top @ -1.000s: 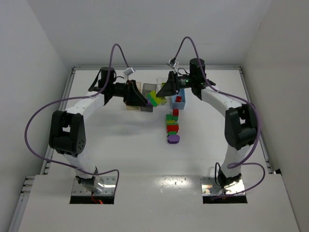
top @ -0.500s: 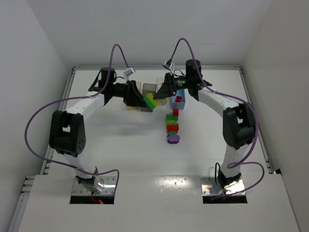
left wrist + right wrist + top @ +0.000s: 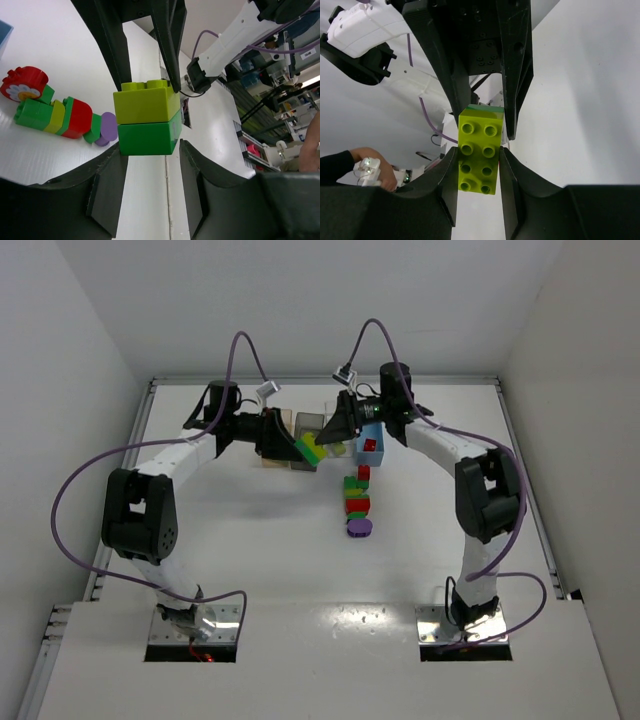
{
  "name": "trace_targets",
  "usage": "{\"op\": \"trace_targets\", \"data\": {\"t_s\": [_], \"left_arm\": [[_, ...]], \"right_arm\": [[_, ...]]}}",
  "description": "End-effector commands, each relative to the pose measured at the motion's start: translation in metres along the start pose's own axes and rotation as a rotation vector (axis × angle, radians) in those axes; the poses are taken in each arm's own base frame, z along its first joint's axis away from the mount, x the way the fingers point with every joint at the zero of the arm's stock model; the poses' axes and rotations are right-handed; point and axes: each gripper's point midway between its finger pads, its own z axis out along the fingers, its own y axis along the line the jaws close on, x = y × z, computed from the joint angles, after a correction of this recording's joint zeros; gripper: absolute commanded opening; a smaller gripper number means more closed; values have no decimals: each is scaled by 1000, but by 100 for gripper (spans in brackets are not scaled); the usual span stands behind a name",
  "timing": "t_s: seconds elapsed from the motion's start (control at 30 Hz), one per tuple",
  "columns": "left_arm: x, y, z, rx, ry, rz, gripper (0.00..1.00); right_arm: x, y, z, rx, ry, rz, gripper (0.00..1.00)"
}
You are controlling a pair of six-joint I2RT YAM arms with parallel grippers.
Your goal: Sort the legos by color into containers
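Observation:
A lime green brick (image 3: 316, 448) stuck on a dark green brick (image 3: 148, 139) hangs in the air between both grippers, over the bins. My left gripper (image 3: 297, 448) is closing around the dark green half; its fingertips (image 3: 118, 152) don't grip it yet. My right gripper (image 3: 333, 431) is shut on the lime half (image 3: 480, 150), studs facing its camera. A row of joined legos (image 3: 357, 502) in dark green, red, lime and purple lies on the table. It also shows in the left wrist view (image 3: 60, 114).
The light blue bin (image 3: 375, 429) holds a red brick (image 3: 369, 444). The smoky grey bin (image 3: 309, 422) and the tan-orange bin (image 3: 277, 454) sit partly hidden under my left arm. The clear bin (image 3: 343, 452) is mostly hidden under the right gripper.
My right arm has shifted a little to the left and the held brick pair moved left with it. The left arm has hardly moved.

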Motion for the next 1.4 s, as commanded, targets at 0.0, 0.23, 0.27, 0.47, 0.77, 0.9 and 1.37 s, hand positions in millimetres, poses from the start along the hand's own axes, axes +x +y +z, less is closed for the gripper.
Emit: {"op": "trace_targets", "data": {"t_s": [0.0, 0.23, 0.27, 0.47, 0.77, 0.9, 1.37], "left_arm": [[-11, -41, -2, 142, 25, 109, 50], [-14, -45, -2, 151, 27, 109, 53], [-14, -47, -2, 160, 29, 109, 56], [-13, -47, -2, 160, 29, 100, 55], [-10, -46, -2, 160, 31, 80, 23], [-9, -43, -2, 160, 31, 71, 23], [-14, -42, -2, 160, 31, 81, 23]], "right_arm": [[-11, 15, 7, -39, 13, -100, 6], [-7, 9, 12, -43, 22, -90, 6], [-10, 11, 12, -45, 21, -99, 6], [-9, 10, 16, -50, 28, -100, 6], [-12, 10, 21, -50, 28, -107, 8], [-11, 10, 21, -49, 30, -99, 32], [7, 17, 34, -83, 77, -90, 39]]}}
